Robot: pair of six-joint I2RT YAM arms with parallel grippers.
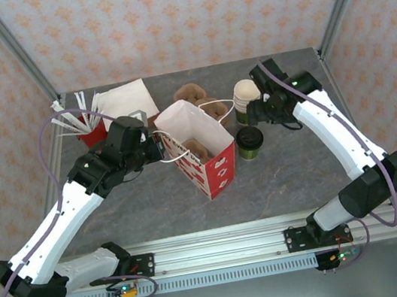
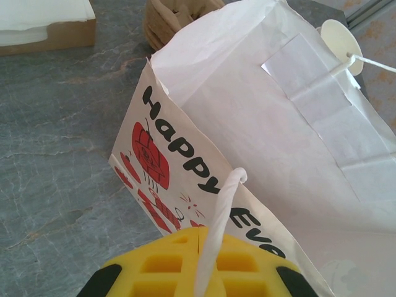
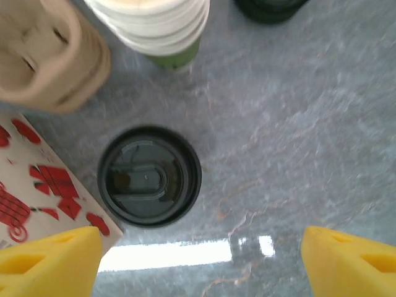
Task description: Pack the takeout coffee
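Observation:
The takeout coffee [image 1: 250,142], a green cup with a black lid, stands on the table just right of the red-and-white paper bag [image 1: 201,152]. From above, its lid [image 3: 150,176] lies beyond my right gripper [image 3: 201,266], nearer the left finger. That gripper [image 1: 255,114] is open and hovers above the cup, touching nothing. My left gripper [image 2: 201,253] is shut on the bag's white twisted handle [image 2: 219,223] at the bag's left rim [image 1: 158,146]. The bag [image 2: 260,124] stands upright with its mouth open.
A stack of cream-lined cups [image 1: 246,97] stands right behind the coffee, with brown cup carriers [image 1: 192,95] to its left. A red cup of white sticks [image 1: 89,133] and napkins [image 1: 126,99] sit at the back left. A dark round thing [image 3: 269,7] lies to the right of the stack.

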